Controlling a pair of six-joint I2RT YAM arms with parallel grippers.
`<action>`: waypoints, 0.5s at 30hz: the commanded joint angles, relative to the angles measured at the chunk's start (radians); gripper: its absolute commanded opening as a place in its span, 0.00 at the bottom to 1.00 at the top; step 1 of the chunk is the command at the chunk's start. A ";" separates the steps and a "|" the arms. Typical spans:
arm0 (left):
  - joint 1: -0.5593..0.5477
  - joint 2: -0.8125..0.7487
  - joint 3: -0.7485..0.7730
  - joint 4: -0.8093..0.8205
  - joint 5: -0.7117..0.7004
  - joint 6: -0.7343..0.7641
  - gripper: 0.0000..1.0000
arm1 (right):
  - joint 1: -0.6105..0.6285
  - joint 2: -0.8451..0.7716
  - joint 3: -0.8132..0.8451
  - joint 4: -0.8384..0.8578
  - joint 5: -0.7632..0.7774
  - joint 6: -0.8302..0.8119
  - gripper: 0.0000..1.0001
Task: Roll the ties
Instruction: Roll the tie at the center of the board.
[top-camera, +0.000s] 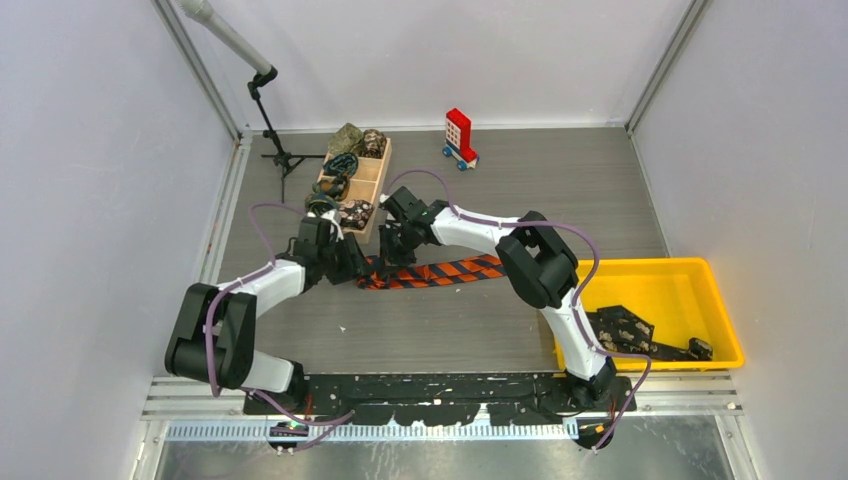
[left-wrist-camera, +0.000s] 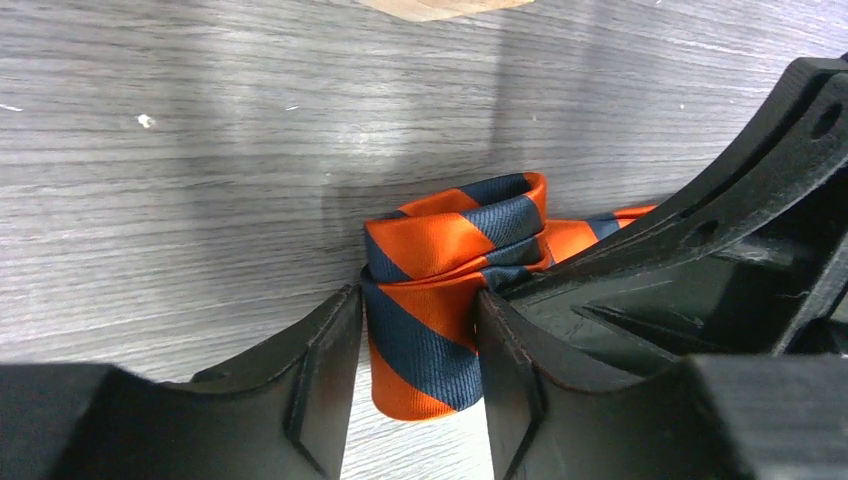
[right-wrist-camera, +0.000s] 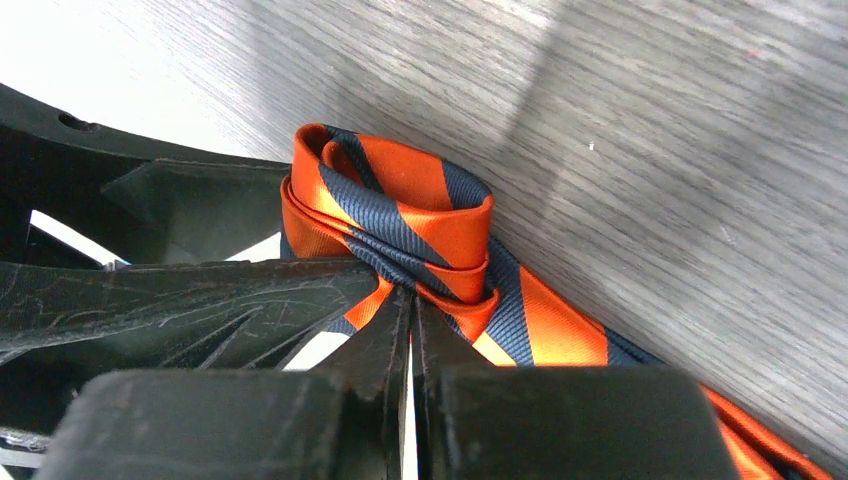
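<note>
left jaws: grasping the coiled end of the orange-and-navy tie (left-wrist-camera: 430, 300), one pad on each side | tie: on desk (top-camera: 450, 330), left of centre, few turns rolled, rest flat trailing right | right jaws: clenched on a fold at the coil's core | to do well: squeeze evenly, roll rightward along the flat length, edges stacked or the coil likely telescopes

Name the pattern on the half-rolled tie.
The tie has orange and navy stripes; left wrist view.

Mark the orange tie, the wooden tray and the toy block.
orange tie (top-camera: 455, 270), top view, flat unrolled stretch.
wooden tray (top-camera: 370, 175), top view, bare compartment.
toy block (top-camera: 458, 128), top view, red body.
</note>
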 joint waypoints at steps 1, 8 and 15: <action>0.005 0.010 -0.036 0.107 0.038 -0.034 0.45 | 0.000 -0.027 -0.009 0.007 0.020 0.004 0.07; 0.005 -0.021 -0.092 0.138 0.028 -0.061 0.28 | -0.001 -0.035 0.012 0.006 0.019 0.010 0.07; -0.032 -0.098 -0.083 0.034 -0.077 -0.036 0.22 | -0.001 -0.083 0.048 -0.017 0.021 0.011 0.10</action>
